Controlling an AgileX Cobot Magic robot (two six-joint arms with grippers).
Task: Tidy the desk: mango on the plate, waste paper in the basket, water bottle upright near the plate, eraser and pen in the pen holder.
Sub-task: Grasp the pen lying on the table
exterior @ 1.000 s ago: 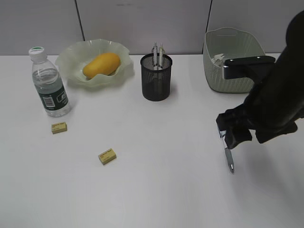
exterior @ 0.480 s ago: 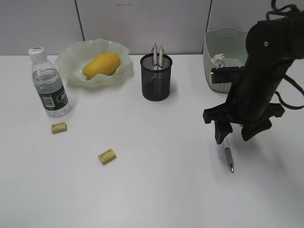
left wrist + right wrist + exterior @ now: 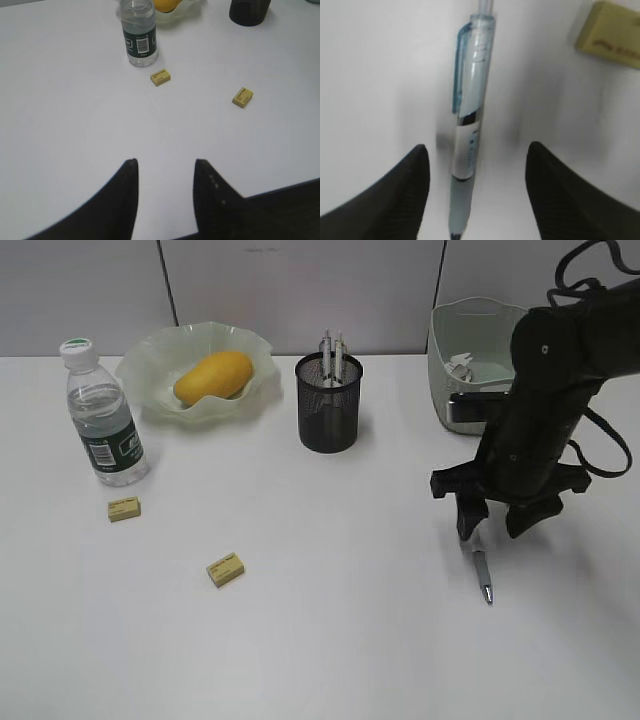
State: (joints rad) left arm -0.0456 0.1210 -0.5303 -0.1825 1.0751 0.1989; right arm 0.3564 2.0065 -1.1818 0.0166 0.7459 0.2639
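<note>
Right gripper (image 3: 498, 519) stands spread, straddling the clear blue-clipped plastic pen (image 3: 470, 125) lying near the white worktop's (image 3: 330, 620) right edge.

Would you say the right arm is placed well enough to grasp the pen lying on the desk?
Probably yes: the right tool stands open astride the pen, which lies free on the desk; nothing sits between them.

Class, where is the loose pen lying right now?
In the exterior view the pen lies flat on the desk's right side, between the right gripper's open jaws, in front of the basket.
</note>
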